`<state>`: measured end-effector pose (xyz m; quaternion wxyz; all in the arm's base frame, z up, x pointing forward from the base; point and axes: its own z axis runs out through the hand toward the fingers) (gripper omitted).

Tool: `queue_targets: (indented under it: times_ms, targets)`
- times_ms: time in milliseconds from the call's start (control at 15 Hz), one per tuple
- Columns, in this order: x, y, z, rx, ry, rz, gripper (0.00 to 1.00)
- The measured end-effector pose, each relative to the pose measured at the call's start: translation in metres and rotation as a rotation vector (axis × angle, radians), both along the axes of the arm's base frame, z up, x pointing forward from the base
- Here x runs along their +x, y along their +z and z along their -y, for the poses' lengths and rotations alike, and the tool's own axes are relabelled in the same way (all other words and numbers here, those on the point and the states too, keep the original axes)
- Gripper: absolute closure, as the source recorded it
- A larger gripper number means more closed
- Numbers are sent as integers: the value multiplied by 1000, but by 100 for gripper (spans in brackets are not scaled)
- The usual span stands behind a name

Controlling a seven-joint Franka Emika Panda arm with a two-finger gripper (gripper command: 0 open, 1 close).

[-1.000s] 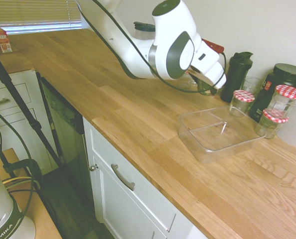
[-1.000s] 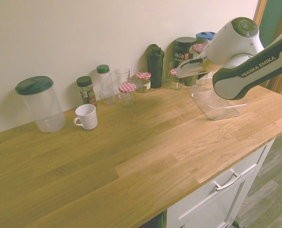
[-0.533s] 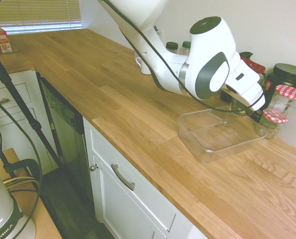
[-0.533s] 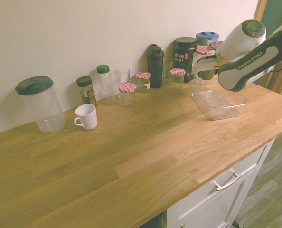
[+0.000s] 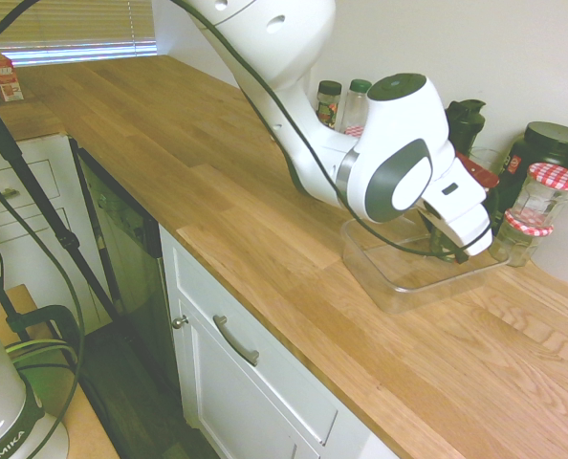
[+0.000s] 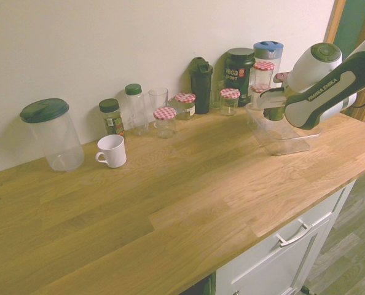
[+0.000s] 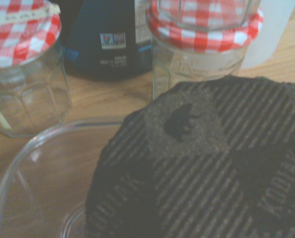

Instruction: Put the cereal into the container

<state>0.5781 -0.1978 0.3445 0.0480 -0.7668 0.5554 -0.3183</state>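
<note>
First exterior view: at right of centre, the pincer (image 5: 448, 247) hangs over the tub (image 5: 391, 277) on the tabletop (image 5: 217, 182). Second exterior view: pincer clamps the cereal (image 6: 273, 113) above the tub (upper right). Wrist view: black lid (image 7: 197, 163) fills the lower right.

The tabletop (image 5: 217, 182) is showing warm wood planks with a clear grain and a soft satin shine. The container (image 5: 399, 273) is looking like clear, glossy plastic with smooth rounded walls. The cereal (image 6: 273, 113) jar is wearing a black lid (image 7: 202, 163) that is appearing matt and printed with stripes and letters. The jars (image 7: 26, 74) beside it are looking like clear glass, with red-white checkered lids. The arm (image 5: 399, 153) is showing smooth, glossy white plastic. The mug (image 6: 112, 150) is looking like glazed white ceramic. The cabinet fronts (image 5: 255, 382) are painted white, with a metal handle (image 5: 234, 342).
</note>
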Motion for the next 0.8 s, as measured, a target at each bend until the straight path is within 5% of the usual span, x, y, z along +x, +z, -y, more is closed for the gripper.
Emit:
queue_targets:
  times_ms: [267,333,800]
  targets:
    - [3,-25,-8,34,-4,-11,100]
    - [4,-25,-11,44,-6,-11,0]
    - [2,-7,-5,107,-39,-130,0]
